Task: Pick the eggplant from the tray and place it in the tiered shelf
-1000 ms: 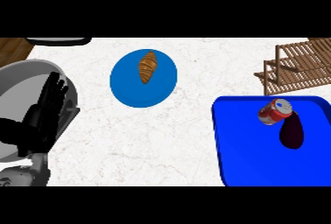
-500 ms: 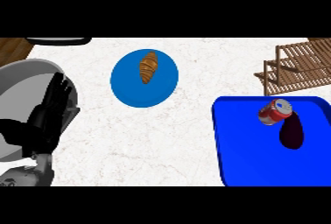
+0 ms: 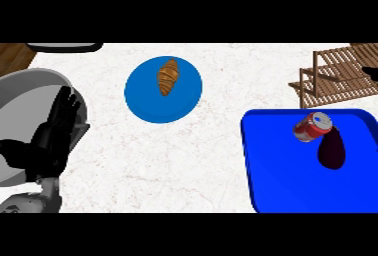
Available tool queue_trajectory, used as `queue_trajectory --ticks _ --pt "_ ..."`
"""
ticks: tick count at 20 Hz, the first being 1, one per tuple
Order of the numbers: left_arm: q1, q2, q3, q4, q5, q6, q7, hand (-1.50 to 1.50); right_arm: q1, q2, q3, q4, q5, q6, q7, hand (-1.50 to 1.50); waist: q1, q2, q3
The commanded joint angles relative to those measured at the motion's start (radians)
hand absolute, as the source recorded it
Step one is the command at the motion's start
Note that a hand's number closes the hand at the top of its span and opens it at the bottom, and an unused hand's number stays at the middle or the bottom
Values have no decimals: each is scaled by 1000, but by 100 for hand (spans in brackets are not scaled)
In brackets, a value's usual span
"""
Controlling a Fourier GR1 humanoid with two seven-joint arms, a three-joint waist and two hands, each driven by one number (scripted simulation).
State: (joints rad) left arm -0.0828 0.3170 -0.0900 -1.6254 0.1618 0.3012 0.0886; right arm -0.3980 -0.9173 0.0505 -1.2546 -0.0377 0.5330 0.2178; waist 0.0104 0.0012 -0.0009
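My left hand [image 3: 52, 132] rests at the bench's [image 3: 148, 165] left edge, fingers straight and upward, holding nothing; my right hand is only just coming into view at the right edge, so I can't speak for it. Next across sits a blue plate [image 3: 144, 102] carrying a croissant [image 3: 167, 76], which I should leave alone. Further right, the eggplant [image 3: 331, 152] lies on the blue tray [image 3: 284, 170], its upper end touching a red can [image 3: 312, 126]. I judge the pick not yet begun. To do it well I'd come down on the eggplant's lower part, away from the can, then lift clear before heading up to the tiered shelf [image 3: 336, 80] just behind the tray.
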Motion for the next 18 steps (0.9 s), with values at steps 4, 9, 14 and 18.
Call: queue_trajectory --ticks 4,9,14,18 --pt "-12 -1 16 -17 -13 -11 24 0 16 61 116 -11 248 -92 42 -150 -2 1 1" --pt "8 -18 -2 -94 -53 13 86 0 31 86 135 3 331 -73 115 -150 -4 -1 1" --pt "1 -36 39 -58 -60 -27 78 0 14 171 72 135 405 -94 17 -150 -5 0 1" --pt "-27 -66 22 -98 -97 -12 157 0 45 162 25 71 424 -42 15 -150 -9 -2 1"
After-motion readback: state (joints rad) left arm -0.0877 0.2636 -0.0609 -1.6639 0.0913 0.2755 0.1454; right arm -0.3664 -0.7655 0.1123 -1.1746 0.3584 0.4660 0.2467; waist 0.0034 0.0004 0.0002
